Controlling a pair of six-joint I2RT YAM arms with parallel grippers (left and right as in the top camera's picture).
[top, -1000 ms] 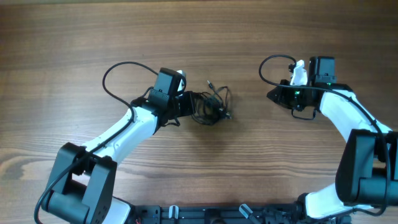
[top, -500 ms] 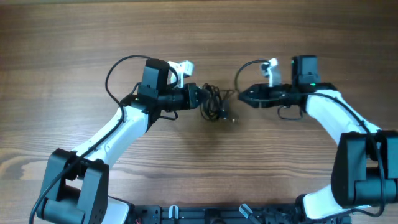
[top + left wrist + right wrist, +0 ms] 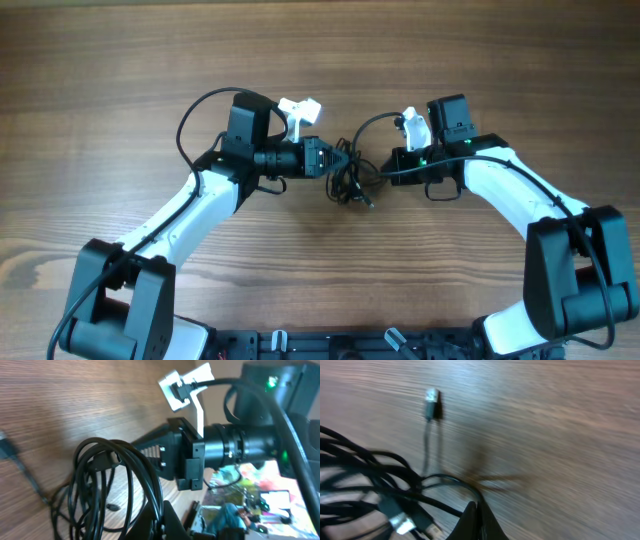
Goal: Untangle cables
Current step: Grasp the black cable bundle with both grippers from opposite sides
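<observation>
Fingers of left gripper (image 3: pixel 328 160) are pressed together on the knot. Those of right gripper (image 3: pixel 388 170) appear closed on 1 strand at its 3 o'clock edge. Brown wood-grain table (image 3: pixel 500 60) carries the work near centre. White-and-black left arm (image 3: pixel 190 215) and right arm (image 3: pixel 510 195) reach inward, grippers facing each other from 9 and 3 o'clock. Thin black flexible cables (image 3: pixel 350 180) sit bunched between them. Small silver-tipped plug (image 3: pixel 432 401) lies free on the table. Judgement: separation step in hand. Next move calls for drawing apart slowly.
</observation>
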